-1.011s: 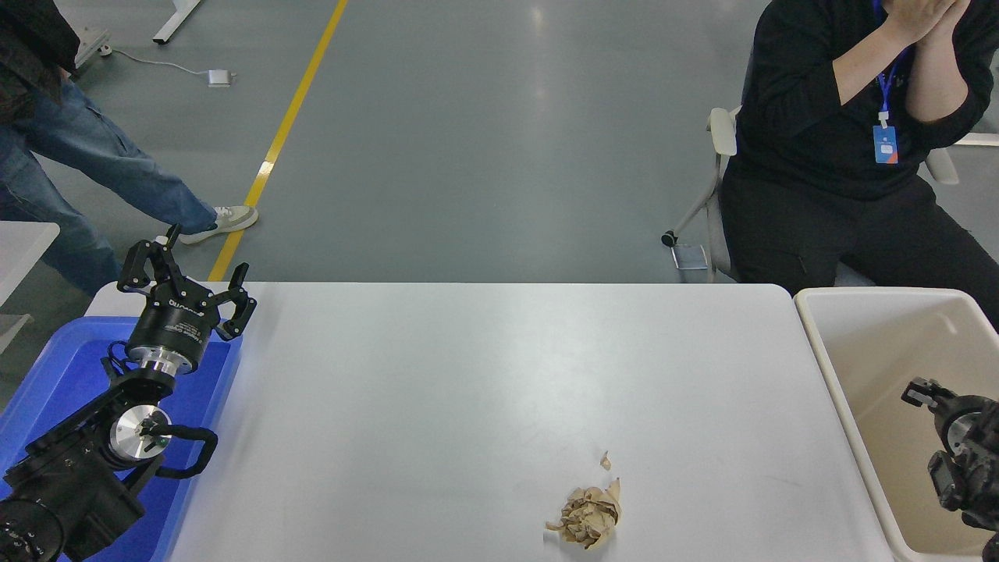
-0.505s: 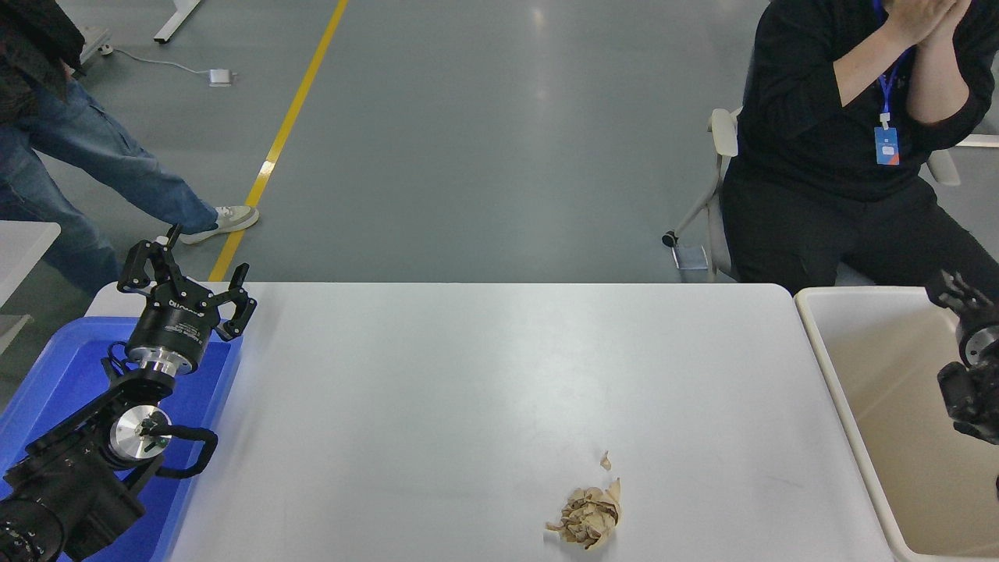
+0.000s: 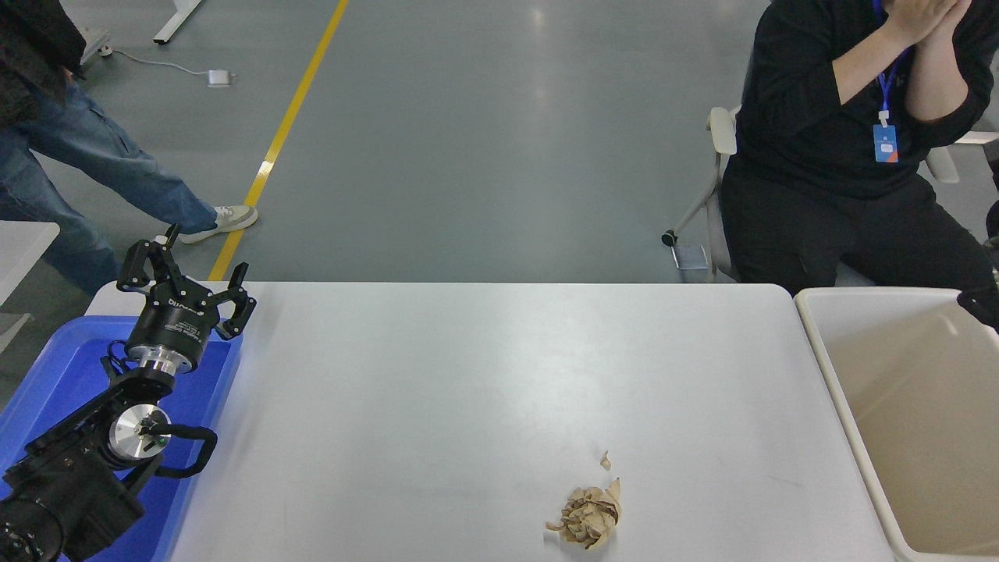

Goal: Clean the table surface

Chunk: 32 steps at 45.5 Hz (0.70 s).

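The white table surface (image 3: 468, 375) fills the middle of the head view. A crumpled ball of brown paper (image 3: 589, 515) lies on it near the front edge, right of centre, with a small brown scrap (image 3: 605, 460) just behind it. My left gripper (image 3: 187, 272) is open and empty, parked over the far corner of the blue tub (image 3: 70, 351) at the lower left. Of my right arm only a dark part (image 3: 982, 306) shows at the right edge, above the beige tub (image 3: 819, 343); its gripper is out of view.
The beige tub stands beside the table's right end and looks empty. A person in black sits on a chair (image 3: 722, 140) behind the far right corner. Another person's legs (image 3: 117, 179) are at the far left. A yellow floor line (image 3: 289, 117) runs beyond the table.
My right arm has risen out of the beige tub and swung right, almost leaving the picture. The left arm and the paper have not moved.
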{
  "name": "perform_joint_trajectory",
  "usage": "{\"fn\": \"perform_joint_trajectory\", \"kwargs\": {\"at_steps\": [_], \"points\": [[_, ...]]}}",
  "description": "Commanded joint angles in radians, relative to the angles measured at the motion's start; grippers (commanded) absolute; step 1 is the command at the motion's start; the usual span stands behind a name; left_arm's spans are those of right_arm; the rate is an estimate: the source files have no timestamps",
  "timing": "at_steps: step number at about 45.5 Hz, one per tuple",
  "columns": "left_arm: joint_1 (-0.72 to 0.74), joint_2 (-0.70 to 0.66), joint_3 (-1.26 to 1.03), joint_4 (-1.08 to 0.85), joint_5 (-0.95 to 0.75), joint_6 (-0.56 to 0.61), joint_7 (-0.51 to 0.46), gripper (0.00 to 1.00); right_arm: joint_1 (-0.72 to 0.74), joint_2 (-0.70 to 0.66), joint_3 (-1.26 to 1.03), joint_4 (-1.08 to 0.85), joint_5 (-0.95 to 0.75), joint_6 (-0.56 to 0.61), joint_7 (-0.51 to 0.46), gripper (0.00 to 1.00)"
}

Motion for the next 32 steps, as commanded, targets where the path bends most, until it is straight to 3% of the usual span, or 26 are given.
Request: {"fn": "perform_joint_trajectory", "kwargs": {"at_steps": [1,12,32], "points": [[0.0,0.001,0.0,0.0,0.0,0.0,0.0,1.0,0.033,-0.093,0.282,0.228,0.004,0.003,0.003,0.98],[0.0,0.001,0.0,0.0,0.0,0.0,0.0,1.0,-0.032,-0.142,0.485,0.436,0.0,0.014,0.023,0.99],[0.0,-0.001,0.0,0.0,0.0,0.0,0.0,1.0,-0.377,-0.142,0.758,0.66,-0.009,0.099,0.233,0.99]]}}
